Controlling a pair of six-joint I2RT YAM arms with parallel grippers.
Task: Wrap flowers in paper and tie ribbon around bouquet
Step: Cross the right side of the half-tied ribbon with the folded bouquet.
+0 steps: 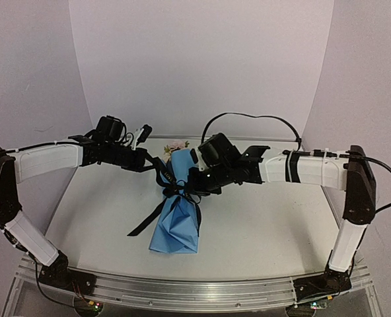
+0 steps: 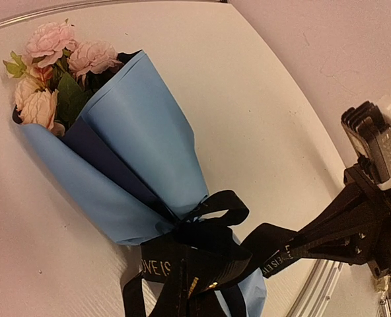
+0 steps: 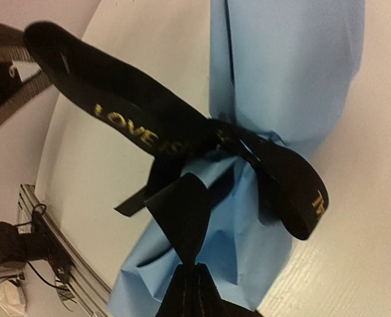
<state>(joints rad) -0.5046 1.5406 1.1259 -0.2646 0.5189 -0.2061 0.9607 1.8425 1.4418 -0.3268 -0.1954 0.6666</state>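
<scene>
As two grippers (image 2: pixel 296 249) (image 3: pixel 32 53) pinch one ribbon (image 2: pixel 205 241), one bouquet (image 2: pixel 142 142) lies flat.

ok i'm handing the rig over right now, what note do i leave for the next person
Grippers: left gripper shut on one ribbon loop, right gripper shut on another strand.
Things: bouquet lies on the table, flowers at the far end.
Done: paper wrapped around the flowers, ribbon around the waist and crossed into a knot.
Left: probably snug the knot, then release both strands.
</scene>
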